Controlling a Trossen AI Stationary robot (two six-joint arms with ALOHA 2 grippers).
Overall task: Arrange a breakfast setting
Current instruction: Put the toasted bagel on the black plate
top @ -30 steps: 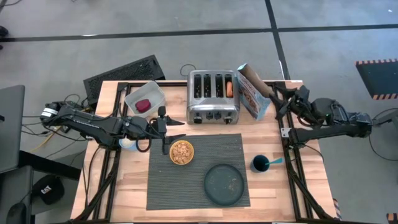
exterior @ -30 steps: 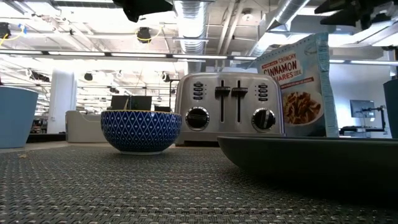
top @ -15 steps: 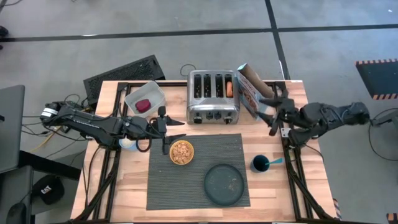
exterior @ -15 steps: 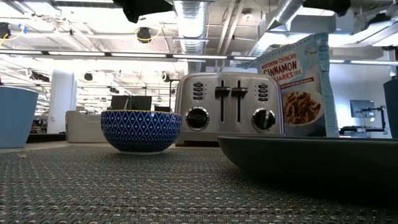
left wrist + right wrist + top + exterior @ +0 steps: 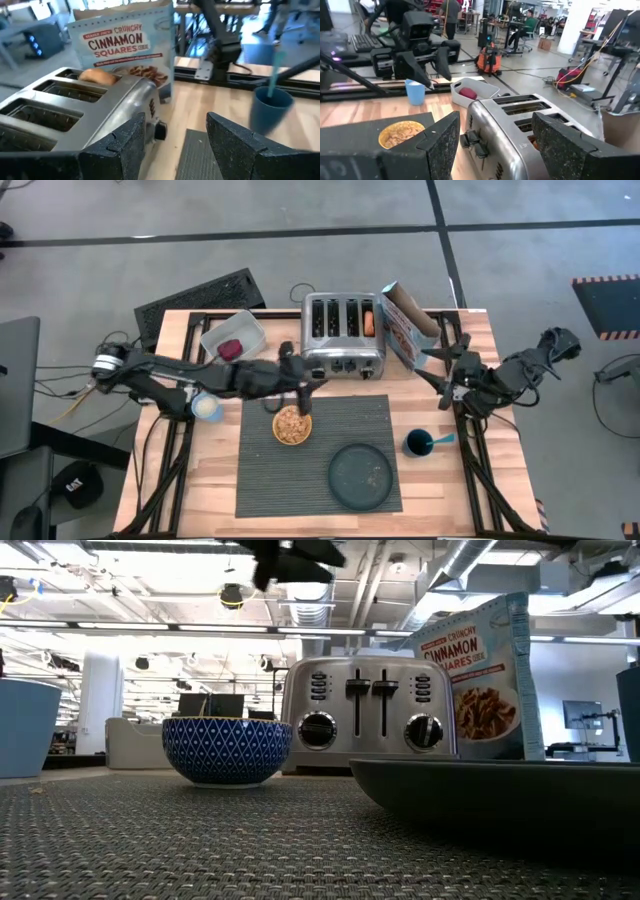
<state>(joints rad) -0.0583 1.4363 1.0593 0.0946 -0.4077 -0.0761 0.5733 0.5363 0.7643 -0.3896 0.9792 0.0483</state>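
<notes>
A dark ribbed placemat (image 5: 318,455) lies on the table. On it stand a small bowl (image 5: 292,425), yellow inside and blue-patterned outside (image 5: 227,748), and a dark round plate (image 5: 362,476). Right of the mat a dark blue cup (image 5: 416,444) holds a blue-handled spoon (image 5: 441,439). The red fruit (image 5: 232,349) lies in a clear tub at the far left. A bagel (image 5: 369,322) sticks up from a toaster slot. My left gripper (image 5: 303,388) (image 5: 175,145) hangs open above the bowl's far side, before the toaster. My right gripper (image 5: 436,368) (image 5: 495,135) is open beside the cereal box.
A chrome toaster (image 5: 344,335) stands at the far middle with a cinnamon cereal box (image 5: 405,327) at its right. A light blue cup (image 5: 207,408) stands left of the mat under my left arm. A keyboard (image 5: 200,298) lies beyond the far left edge.
My left gripper has gone toward the table's right edge, from left of the bowl to above its far side in front of the toaster, staying open. My right arm has folded back at the table's right edge and its gripper has swung to face the toaster.
</notes>
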